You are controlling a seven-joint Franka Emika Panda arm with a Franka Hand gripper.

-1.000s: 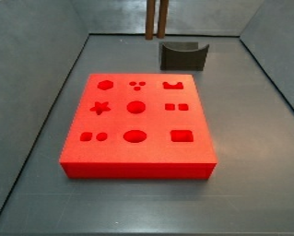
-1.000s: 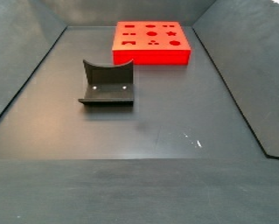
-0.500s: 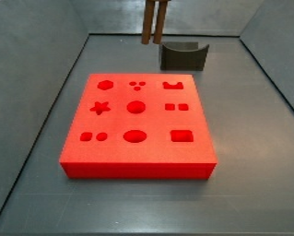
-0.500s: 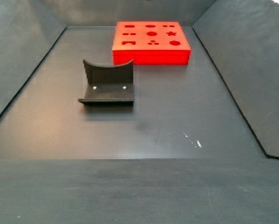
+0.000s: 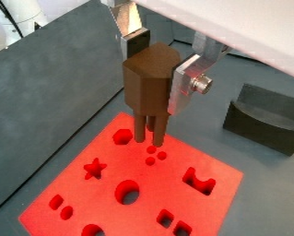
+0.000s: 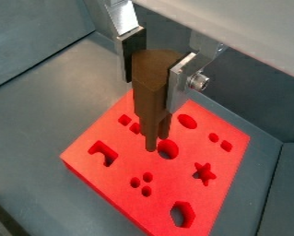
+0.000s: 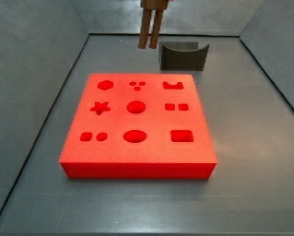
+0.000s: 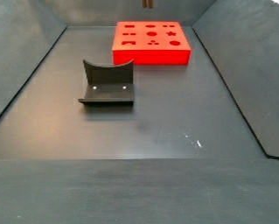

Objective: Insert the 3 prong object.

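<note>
My gripper (image 5: 159,69) is shut on the 3 prong object (image 5: 149,88), a brown peg with thin parallel rods pointing down; it also shows in a wrist view (image 6: 152,92). The silver fingers (image 5: 186,83) clamp its thick upper body. The peg hangs above the red block (image 5: 106,189), its rod tips over the area near the three small round holes (image 5: 154,157). In a side view the peg (image 7: 150,23) hangs at the top edge, behind the far end of the red block (image 7: 136,124); the gripper itself is out of that frame. The three small holes (image 7: 138,86) lie in the block's far row.
A dark grey curved holder (image 7: 183,55) stands just behind the block's far right corner; it also shows in a side view (image 8: 107,83) and a wrist view (image 5: 266,115). Grey walls enclose the dark floor (image 8: 153,131). The block (image 8: 152,43) has several other shaped holes.
The peg has come lower and slightly left in the side view, closer to the block's far end. The block and holder have not moved.
</note>
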